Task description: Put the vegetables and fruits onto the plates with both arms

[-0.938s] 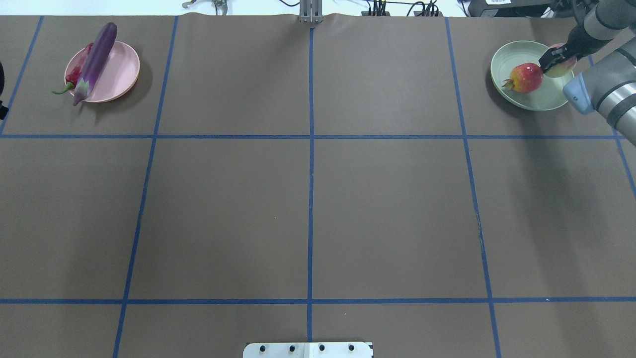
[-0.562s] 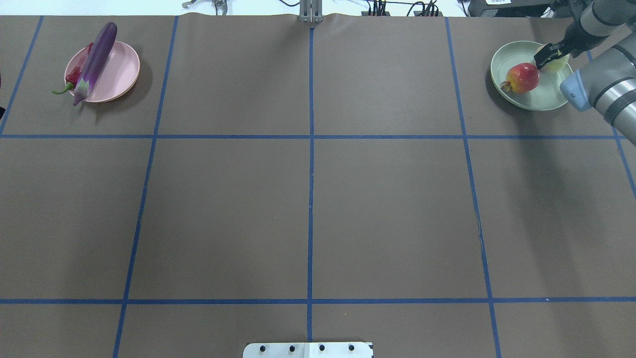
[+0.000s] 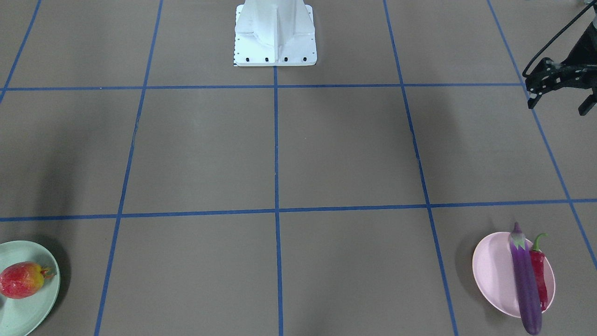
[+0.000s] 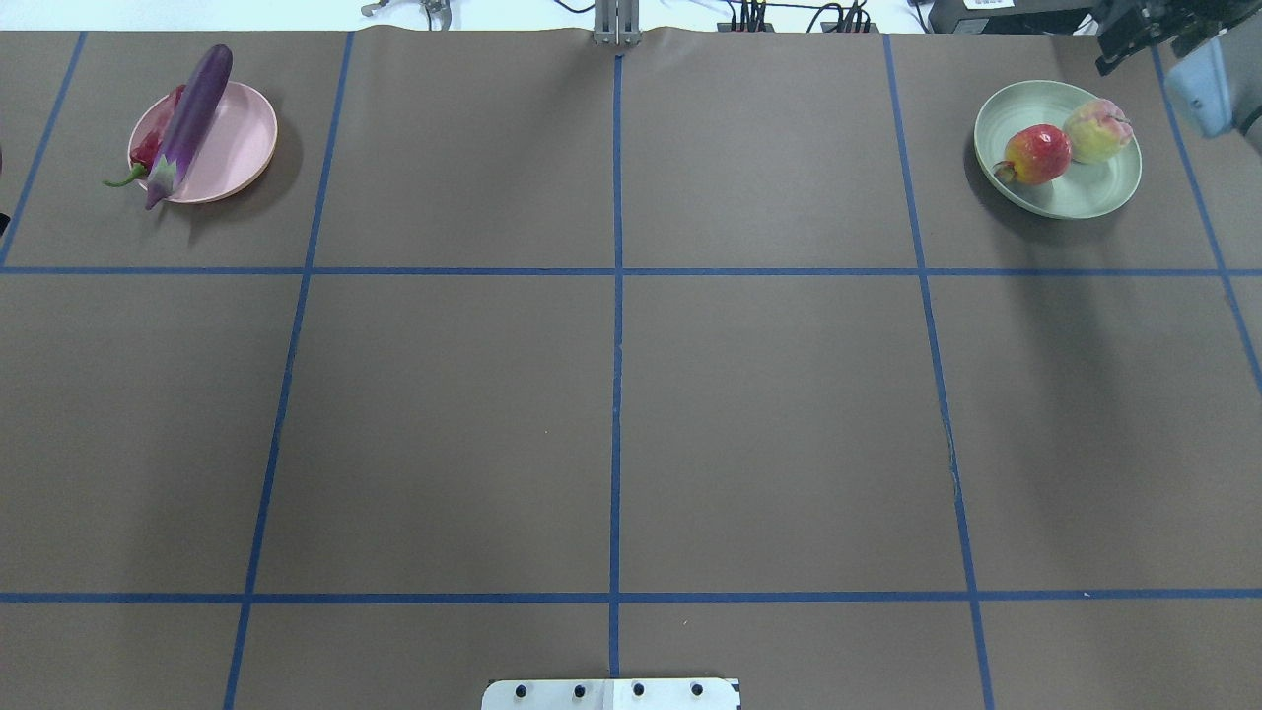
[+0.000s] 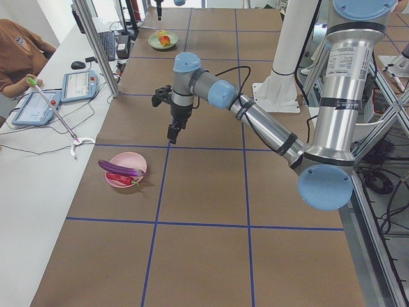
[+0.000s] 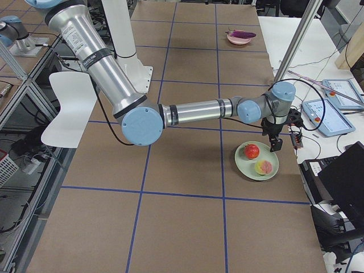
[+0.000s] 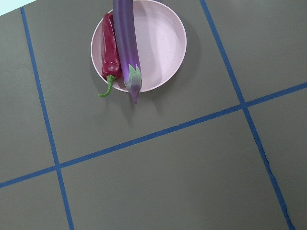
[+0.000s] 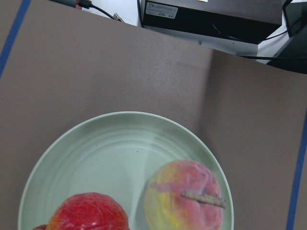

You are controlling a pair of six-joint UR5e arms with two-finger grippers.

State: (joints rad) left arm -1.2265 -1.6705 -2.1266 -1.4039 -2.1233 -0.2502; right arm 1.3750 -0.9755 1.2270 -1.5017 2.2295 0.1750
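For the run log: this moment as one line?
pink plate: eggplant, chili pepper | green plate: peach, pomegranate | left end effector: open, empty | right end effector: empty

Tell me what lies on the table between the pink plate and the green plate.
Nothing. In the overhead view, the stretch from the pink plate to the green plate is bare brown table, crossed only by blue tape lines.

No legible words, brands, numbers or signs anywhere. On the flat black box (image 8: 211,21) beyond the brown table (image 8: 96,72), a white printed sticker (image 8: 162,9), lettering too small to read. On the light-blue tablet screens (image 5: 80,85) beside the table, only blur.
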